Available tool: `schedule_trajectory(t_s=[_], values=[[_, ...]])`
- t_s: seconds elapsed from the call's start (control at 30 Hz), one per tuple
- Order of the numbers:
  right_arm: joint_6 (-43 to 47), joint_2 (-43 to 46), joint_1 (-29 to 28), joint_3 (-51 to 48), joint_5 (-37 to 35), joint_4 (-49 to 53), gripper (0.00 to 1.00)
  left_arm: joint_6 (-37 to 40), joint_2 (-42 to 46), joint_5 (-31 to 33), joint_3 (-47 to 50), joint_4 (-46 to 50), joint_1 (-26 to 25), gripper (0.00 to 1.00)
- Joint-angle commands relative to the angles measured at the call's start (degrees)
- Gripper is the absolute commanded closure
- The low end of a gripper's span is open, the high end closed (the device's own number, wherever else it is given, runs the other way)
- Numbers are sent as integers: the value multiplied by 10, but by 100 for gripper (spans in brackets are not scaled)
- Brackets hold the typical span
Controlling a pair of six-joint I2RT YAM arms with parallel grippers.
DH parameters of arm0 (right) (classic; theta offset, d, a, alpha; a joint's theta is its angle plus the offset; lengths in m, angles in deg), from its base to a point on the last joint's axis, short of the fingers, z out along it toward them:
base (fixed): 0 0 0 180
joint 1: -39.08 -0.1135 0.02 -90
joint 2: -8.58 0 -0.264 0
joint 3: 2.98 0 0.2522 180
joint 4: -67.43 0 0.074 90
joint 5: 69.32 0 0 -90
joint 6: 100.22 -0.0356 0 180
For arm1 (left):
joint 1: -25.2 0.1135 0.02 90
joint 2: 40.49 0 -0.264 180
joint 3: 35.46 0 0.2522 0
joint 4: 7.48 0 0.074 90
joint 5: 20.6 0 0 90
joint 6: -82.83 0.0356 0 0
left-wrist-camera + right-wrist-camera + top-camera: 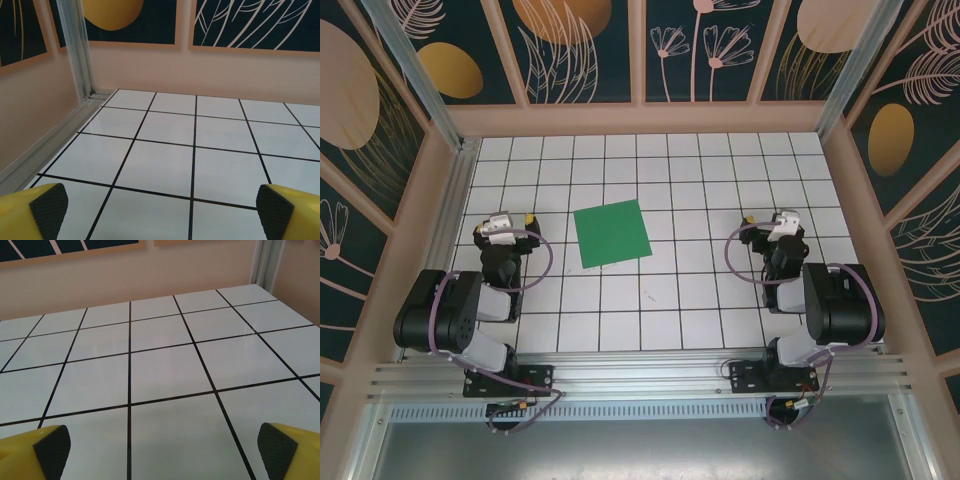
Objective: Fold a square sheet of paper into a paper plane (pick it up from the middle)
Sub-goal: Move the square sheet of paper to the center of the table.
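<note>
Nothing seems folded yet, judging from above: my left pincer [508,222] and right pincer [775,222] both gape wide and empty, the square sheet of paper [611,233] lies flat between them, nearer my left, so next I reach inward for its middle.

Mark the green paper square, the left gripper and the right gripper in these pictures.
square sheet of paper [611,233], top external view, middle of its green face.
left gripper [161,209], left wrist view, midway between its open fingertips.
right gripper [164,447], right wrist view, midway between its open fingertips.
</note>
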Motion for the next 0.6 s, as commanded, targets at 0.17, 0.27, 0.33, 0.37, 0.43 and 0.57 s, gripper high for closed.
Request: schedule_trajectory(t_s=[0.17, 0.27, 0.33, 0.37, 0.43, 0.57], values=[[-8, -6, 5, 11, 7, -29, 1, 4, -4, -5, -8, -23, 3, 2], [-9, -7, 4, 11, 7, -29, 1, 4, -4, -6, -7, -23, 3, 2], [-8, -7, 4, 11, 7, -29, 1, 3, -4, -5, -6, -24, 3, 1], [-8, -6, 5, 11, 7, -29, 1, 4, -4, -4, -5, -26, 3, 1], [-8, -6, 5, 11, 7, -29, 1, 5, -4, -4, -5, -28, 3, 2], [-8, -7, 5, 11, 7, -29, 1, 1, -4, 7, -7, -25, 4, 1]])
